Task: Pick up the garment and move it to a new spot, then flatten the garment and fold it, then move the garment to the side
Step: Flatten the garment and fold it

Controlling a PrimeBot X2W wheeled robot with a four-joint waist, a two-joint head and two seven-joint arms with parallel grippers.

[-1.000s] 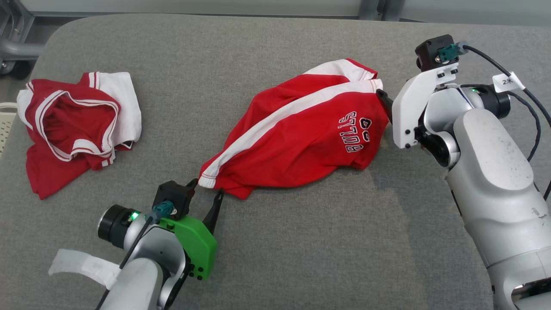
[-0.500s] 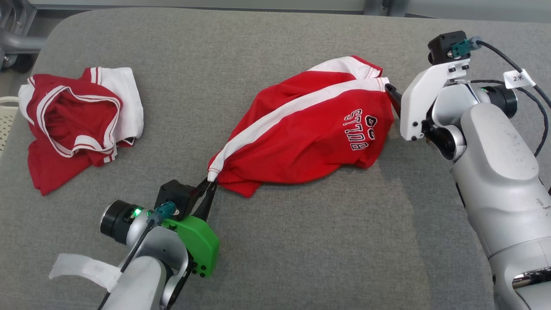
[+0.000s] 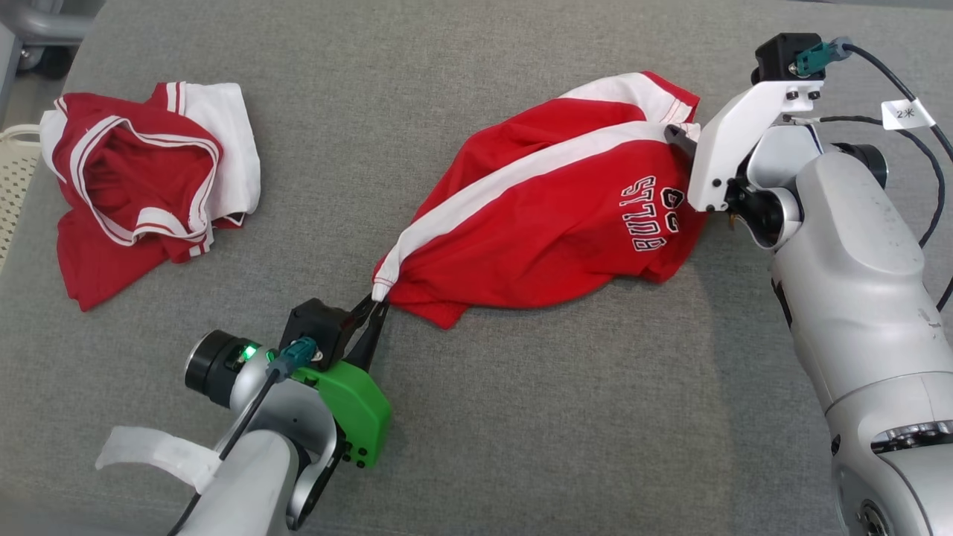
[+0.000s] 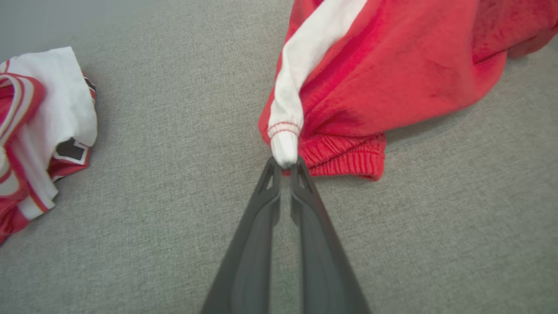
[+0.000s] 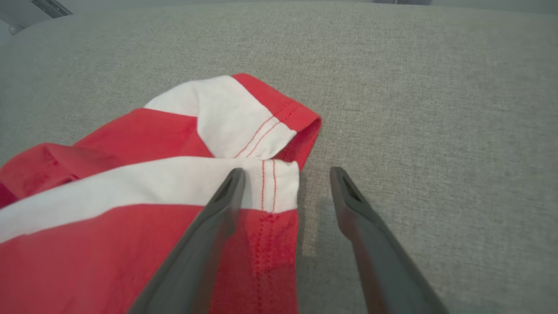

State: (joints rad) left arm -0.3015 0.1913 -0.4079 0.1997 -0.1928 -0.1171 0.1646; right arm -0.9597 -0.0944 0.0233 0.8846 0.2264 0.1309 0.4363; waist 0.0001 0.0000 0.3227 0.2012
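Left fingers (image 4: pixel 257 226) clamp the red shorts' (image 3: pixel 551 231) white stripe end; right fingers (image 5: pixel 205 235) gape around the far hem; white basket's (image 3: pixel 13 179) contents unseen.

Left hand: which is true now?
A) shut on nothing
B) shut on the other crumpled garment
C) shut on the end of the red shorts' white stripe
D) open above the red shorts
C: the left wrist view shows the left hand pinched shut on the white stripe's end of the red shorts.
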